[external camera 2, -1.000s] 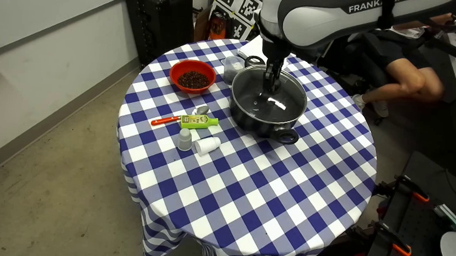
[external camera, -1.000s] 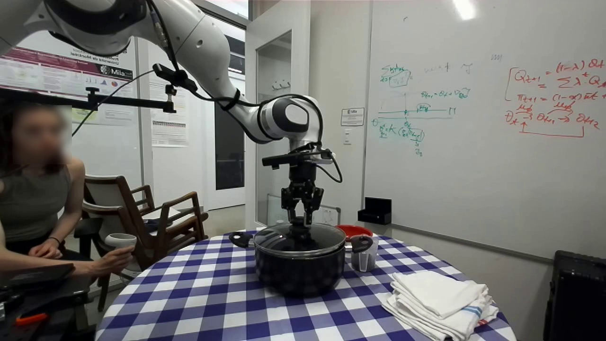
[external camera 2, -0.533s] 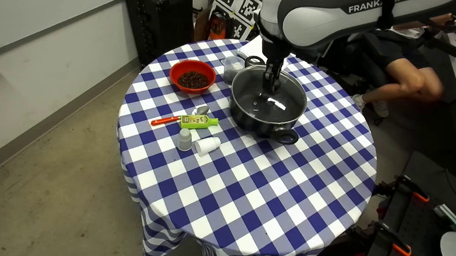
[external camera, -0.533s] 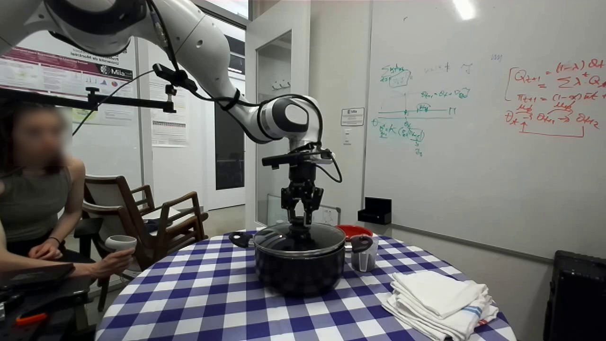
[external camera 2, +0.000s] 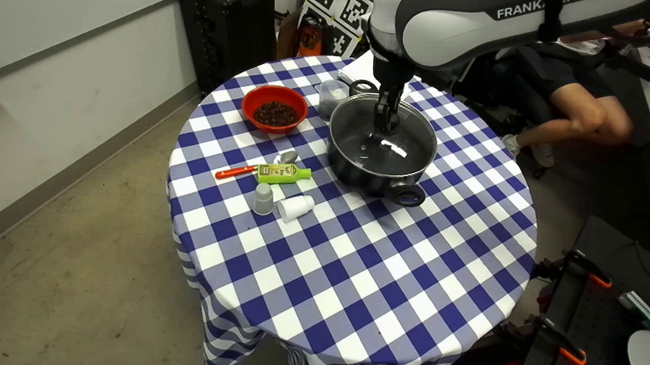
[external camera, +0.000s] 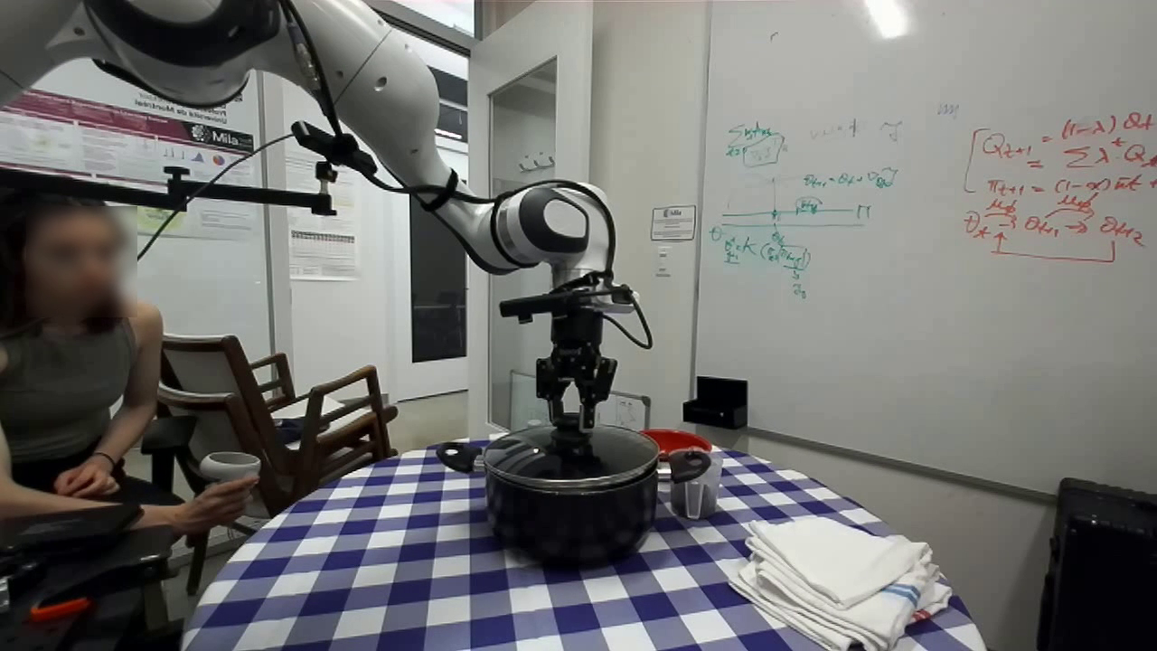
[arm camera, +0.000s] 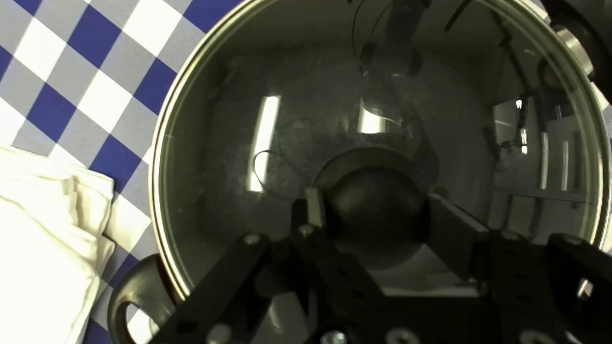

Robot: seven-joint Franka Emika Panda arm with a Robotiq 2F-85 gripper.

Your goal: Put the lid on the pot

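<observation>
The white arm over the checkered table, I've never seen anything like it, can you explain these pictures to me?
That's a robot arm, ending in a black gripper, which works like a two-fingered hand. Two views come from cameras standing outside the robot; the close-up is taken from its wrist. On the table are a black pot, folded white cloths, a red bowl of dark bits and a green bottle, among other things. The gripper's fingers are closed on the knob of the see-through lid, which sits on the pot.
</observation>
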